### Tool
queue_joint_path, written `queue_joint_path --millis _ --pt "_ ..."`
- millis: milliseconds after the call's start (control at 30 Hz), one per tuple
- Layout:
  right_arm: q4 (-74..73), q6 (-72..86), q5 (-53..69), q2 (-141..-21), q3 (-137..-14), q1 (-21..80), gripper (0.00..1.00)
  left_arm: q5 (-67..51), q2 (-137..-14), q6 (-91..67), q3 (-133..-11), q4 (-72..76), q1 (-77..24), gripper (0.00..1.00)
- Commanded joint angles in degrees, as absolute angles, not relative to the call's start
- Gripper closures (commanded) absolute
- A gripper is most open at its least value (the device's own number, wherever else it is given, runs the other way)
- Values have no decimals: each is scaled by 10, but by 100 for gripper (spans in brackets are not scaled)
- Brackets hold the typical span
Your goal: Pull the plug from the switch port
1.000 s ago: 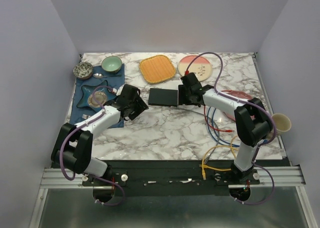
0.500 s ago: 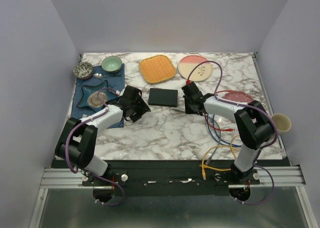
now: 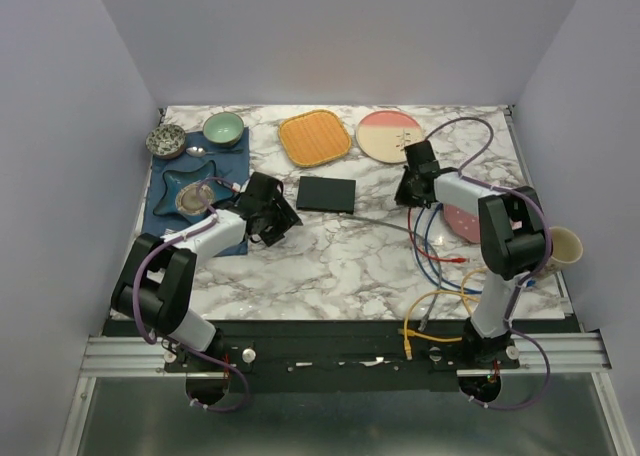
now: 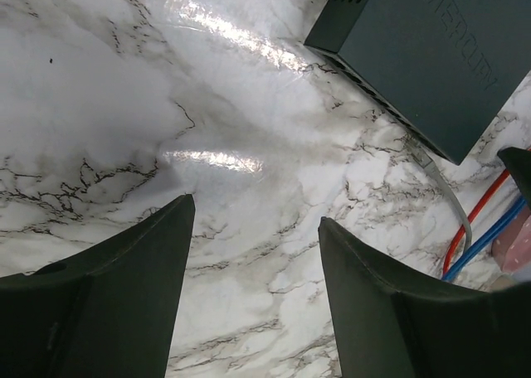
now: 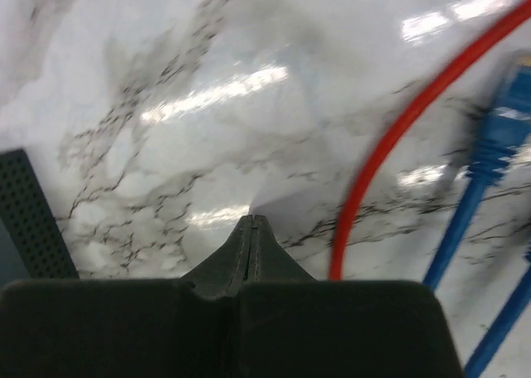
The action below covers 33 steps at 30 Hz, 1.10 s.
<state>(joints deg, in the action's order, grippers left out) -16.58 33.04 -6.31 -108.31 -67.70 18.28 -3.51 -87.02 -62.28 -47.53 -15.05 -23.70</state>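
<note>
The switch point(image 3: 326, 194) is seen lying flat on the marble table point(image 3: 330, 266), the left gripper point(image 4: 255, 216) held wide open at its 8 o'clock, the right gripper point(image 5: 251, 222) pressed fully together at its 3 o'clock.

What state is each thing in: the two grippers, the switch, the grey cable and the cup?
Left gripper: open, empty, above the table.
Right gripper: shut, empty.
Switch: flat on the table.
Grey cable: slack on the table, one end at the switch's corner; plugged in or not, cannot tell.
Cup: upright.
</note>
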Motion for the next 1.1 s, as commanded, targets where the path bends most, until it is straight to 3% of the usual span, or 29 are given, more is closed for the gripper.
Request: queue_joint_path --millis 0,200,367,667,933,1067 --pt "-165 367 -37 -1071 -627 159 99 -42 -867 -626 -484 -157 -223 28" --pt "-135 346 24 -1038 -649 206 83 -10 -895 -640 -544 -182 -187 28" --pt "-188 355 86 -1127 -774 235 87 25 -1013 -636 -645 -201 -170 33" --pt "-218 354 104 -1213 -846 243 90 -20 -1112 -653 -674 -188 -170 40" --pt "-228 323 129 -1245 -900 297 90 -69 -1093 -655 -617 -135 -174 60" --pt "-237 316 141 -1259 -932 351 89 -67 -1022 -657 -547 -120 -175 62"
